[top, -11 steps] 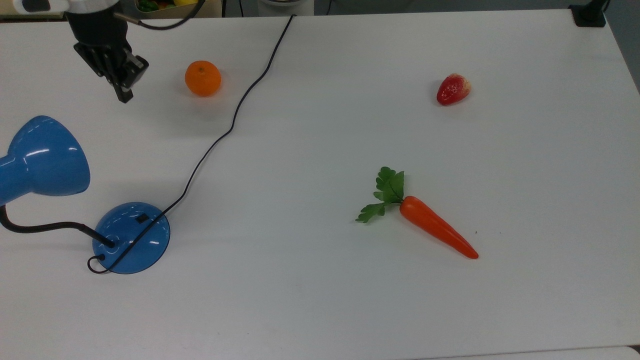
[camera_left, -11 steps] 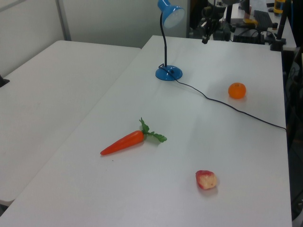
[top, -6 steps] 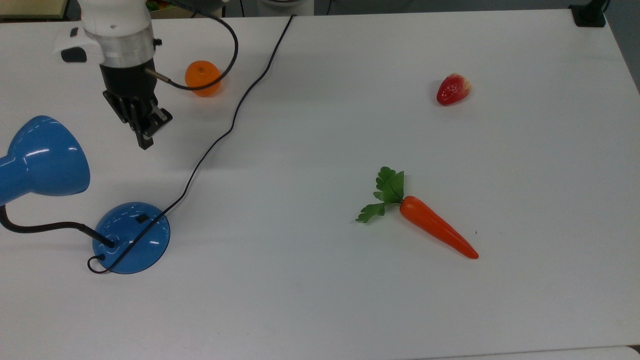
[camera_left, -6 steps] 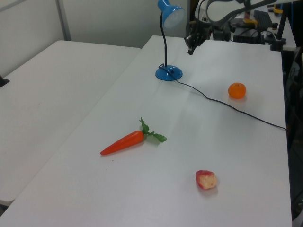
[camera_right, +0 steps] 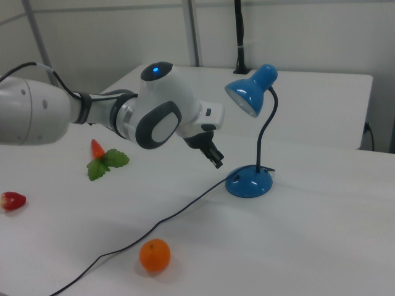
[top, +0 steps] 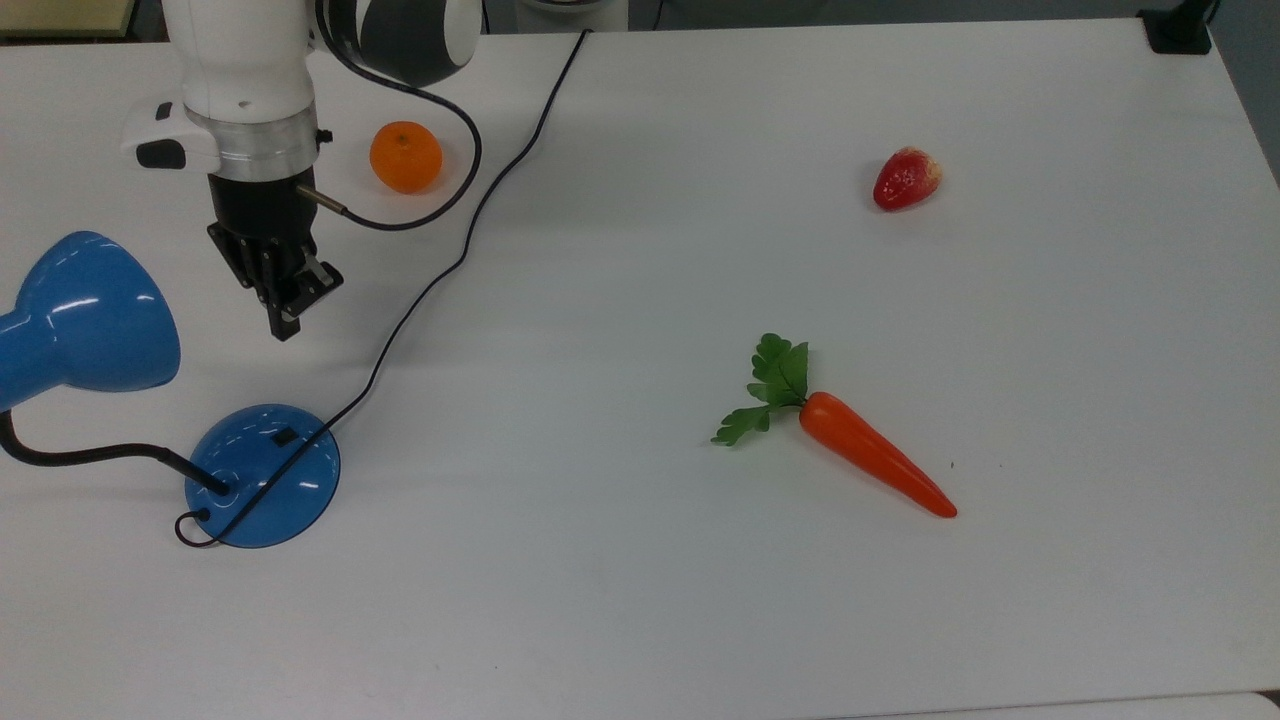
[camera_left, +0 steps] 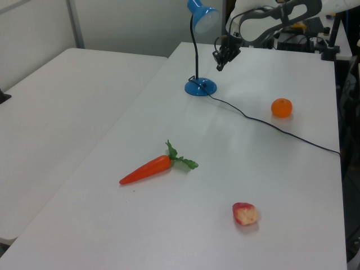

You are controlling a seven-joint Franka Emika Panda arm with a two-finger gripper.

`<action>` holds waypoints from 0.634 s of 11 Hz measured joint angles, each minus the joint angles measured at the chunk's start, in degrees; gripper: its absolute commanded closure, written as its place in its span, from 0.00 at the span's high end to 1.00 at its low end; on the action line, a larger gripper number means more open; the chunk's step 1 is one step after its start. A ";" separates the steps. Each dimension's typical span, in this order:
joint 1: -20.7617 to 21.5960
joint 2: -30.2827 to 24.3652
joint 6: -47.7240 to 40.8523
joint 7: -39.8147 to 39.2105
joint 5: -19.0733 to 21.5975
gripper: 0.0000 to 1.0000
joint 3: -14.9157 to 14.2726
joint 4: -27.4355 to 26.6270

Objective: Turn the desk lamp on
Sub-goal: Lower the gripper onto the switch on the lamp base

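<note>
The desk lamp stands at the top view's left: a glossy blue domed base [top: 262, 478] with a small black switch [top: 285, 436], a black bendy neck and a blue cone shade [top: 92, 315]. Its thin black cord [top: 440, 270] runs off to the table's far edge. My gripper [top: 285, 326] hangs shut and holds nothing, pointing down, a short way above the base in the top view and beside the shade. In the left view the gripper [camera_left: 219, 65] is just right of the lamp base [camera_left: 201, 87]. In the right view the gripper [camera_right: 217, 163] is above and left of the base [camera_right: 249, 182].
An orange [top: 405, 157] lies just right of the arm in the top view, close to the cord. A carrot [top: 870, 455] with green leaves lies mid-table and a strawberry [top: 907, 178] sits at the top view's far right. The white arm [camera_right: 154, 120] reaches in over the table.
The arm has come down from the top view's upper left toward the lamp base, most of the way in the first half second. The lamp and fruit have not moved.
</note>
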 measured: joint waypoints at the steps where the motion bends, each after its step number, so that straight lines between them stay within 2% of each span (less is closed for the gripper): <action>1: 0.00 0.90 1.69 0.53 0.00 0.02 0.00 0.02; 4: -0.05 4.07 8.11 1.08 0.00 0.01 0.01 0.04; 7: -0.19 7.01 9.58 1.42 0.00 0.00 0.01 1.04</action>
